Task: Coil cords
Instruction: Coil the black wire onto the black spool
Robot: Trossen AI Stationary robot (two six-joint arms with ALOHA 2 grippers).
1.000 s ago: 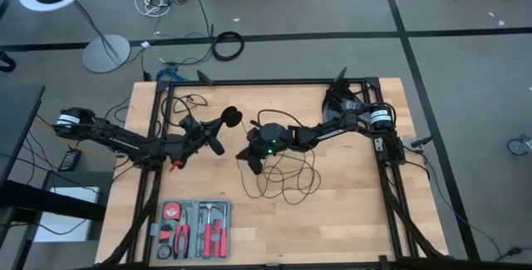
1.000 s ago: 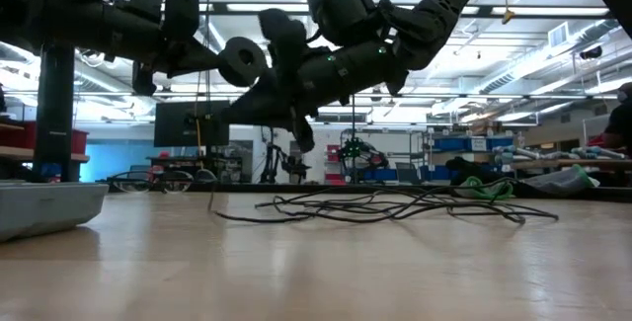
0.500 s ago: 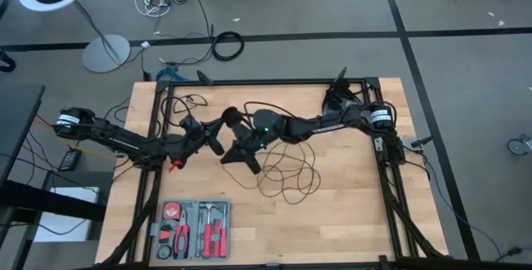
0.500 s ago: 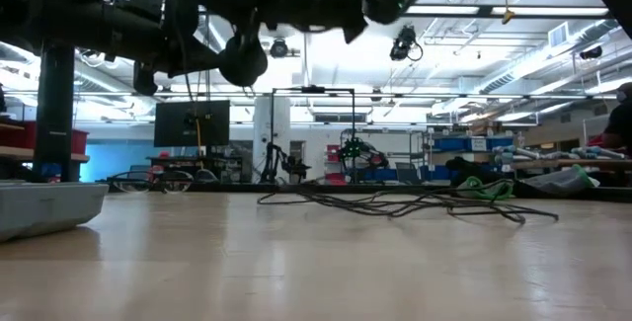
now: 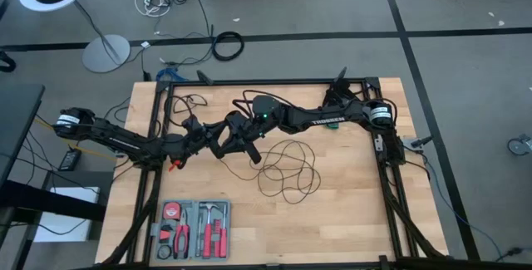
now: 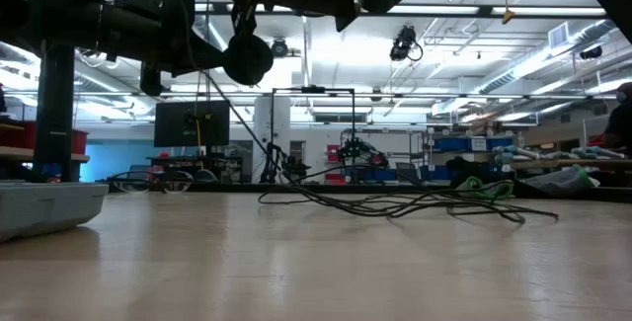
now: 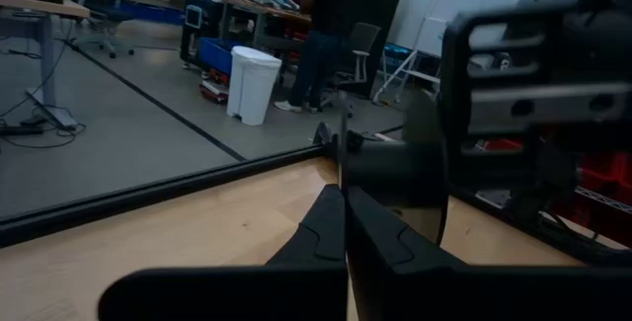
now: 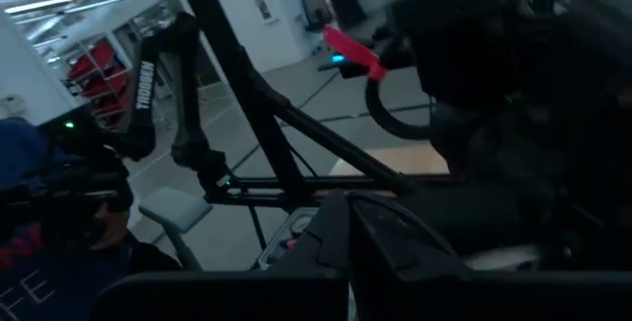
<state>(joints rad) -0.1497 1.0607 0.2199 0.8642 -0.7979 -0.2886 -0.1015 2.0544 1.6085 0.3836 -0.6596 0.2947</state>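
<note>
Basically, cord looks thin, limp & tangle-prone, so best pinched nr the puck; both grippers, left & right, fully closed, hold unclear.

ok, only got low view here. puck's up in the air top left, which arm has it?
Observer: Left. From above, the puck sits at the tip of the left gripper, which is shut. The right gripper, also shut, reaches in right beside it over the back of the table.
Operator: and the rest of the cord, tangled round anything?
Observer: Not that I can see. The cord lies in loose loops mid-table, well apart from the tool case at the front left.
</note>
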